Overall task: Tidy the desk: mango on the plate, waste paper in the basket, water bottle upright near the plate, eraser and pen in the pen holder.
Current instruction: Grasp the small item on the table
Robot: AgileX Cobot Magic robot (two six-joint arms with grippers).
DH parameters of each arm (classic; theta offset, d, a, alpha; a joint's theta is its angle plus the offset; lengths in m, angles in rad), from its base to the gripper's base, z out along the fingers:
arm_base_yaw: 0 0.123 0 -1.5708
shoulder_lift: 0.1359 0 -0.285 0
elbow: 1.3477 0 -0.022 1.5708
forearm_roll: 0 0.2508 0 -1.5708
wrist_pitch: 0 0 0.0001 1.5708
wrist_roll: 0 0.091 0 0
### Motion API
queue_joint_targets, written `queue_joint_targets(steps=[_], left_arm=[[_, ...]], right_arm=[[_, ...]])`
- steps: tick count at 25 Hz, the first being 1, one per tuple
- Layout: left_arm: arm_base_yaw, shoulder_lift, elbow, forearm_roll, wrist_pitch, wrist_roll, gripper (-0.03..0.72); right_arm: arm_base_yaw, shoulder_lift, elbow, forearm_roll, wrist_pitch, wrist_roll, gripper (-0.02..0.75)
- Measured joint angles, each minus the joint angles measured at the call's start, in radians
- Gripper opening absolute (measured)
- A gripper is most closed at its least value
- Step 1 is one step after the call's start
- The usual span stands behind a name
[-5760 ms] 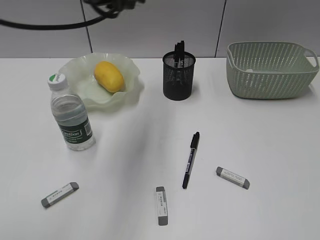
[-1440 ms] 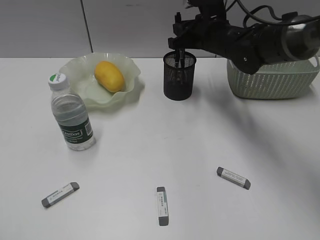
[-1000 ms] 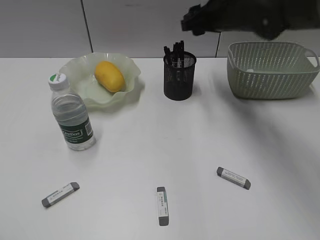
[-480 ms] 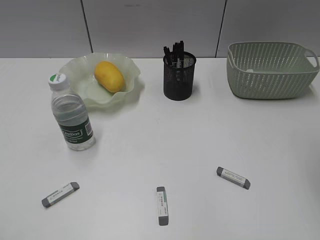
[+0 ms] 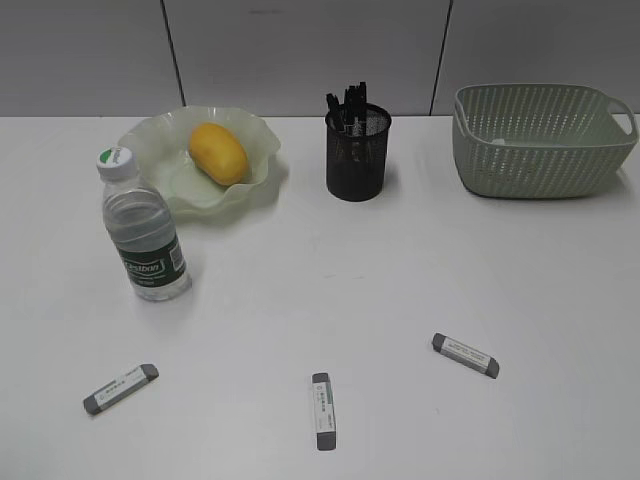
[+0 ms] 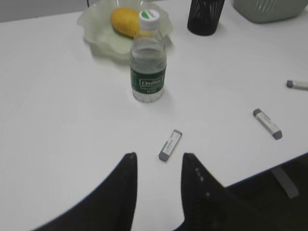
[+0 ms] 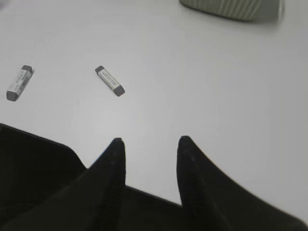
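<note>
The mango (image 5: 218, 152) lies on the green ruffled plate (image 5: 150, 140). The water bottle (image 5: 143, 227) stands upright in front of the plate. The black pen holder (image 5: 357, 155) holds several pens. Three grey-ended erasers lie on the desk: left (image 5: 120, 388), middle (image 5: 322, 410) and right (image 5: 465, 355). The basket (image 5: 540, 140) stands at the back right with something white inside; I cannot tell whether it is the waste paper. My left gripper (image 6: 158, 156) is open and empty just short of the left eraser (image 6: 170, 145). My right gripper (image 7: 150, 140) is open and empty over the desk's front edge.
The desk's front edge shows in both wrist views, with dark floor below. The left wrist view also shows the mango (image 6: 126, 15), bottle (image 6: 148, 57) and pen holder (image 6: 205, 17). The right wrist view shows two erasers (image 7: 109, 80) (image 7: 19, 83) and the basket (image 7: 231, 7).
The pen that lay on the desk is gone from there and the holder holds more pens. The left arm pulled back from over the pen holder and left the exterior view.
</note>
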Motion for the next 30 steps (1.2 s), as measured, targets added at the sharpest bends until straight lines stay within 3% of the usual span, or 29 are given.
queue_joint_targets(steps=[4,10,20,30], left_arm=[[0.000,0.218,0.000,0.012,-0.005,0.000,0.263],[0.000,0.681,-0.084,0.022,-0.131,0.051,0.393],[0.000,1.443,-0.295,0.026,-0.249,0.258,0.424],[0.000,1.690,-0.308,0.031,-0.470,0.295,0.416]], right_arm=[[0.000,-0.101,0.045,0.025,-0.067,-0.015,0.300],[0.000,-0.109,0.059,0.025,-0.081,-0.015,0.300],[0.000,-0.109,0.059,0.025,-0.082,-0.021,0.300],[0.000,-0.109,0.059,0.025,-0.083,-0.022,0.300]])
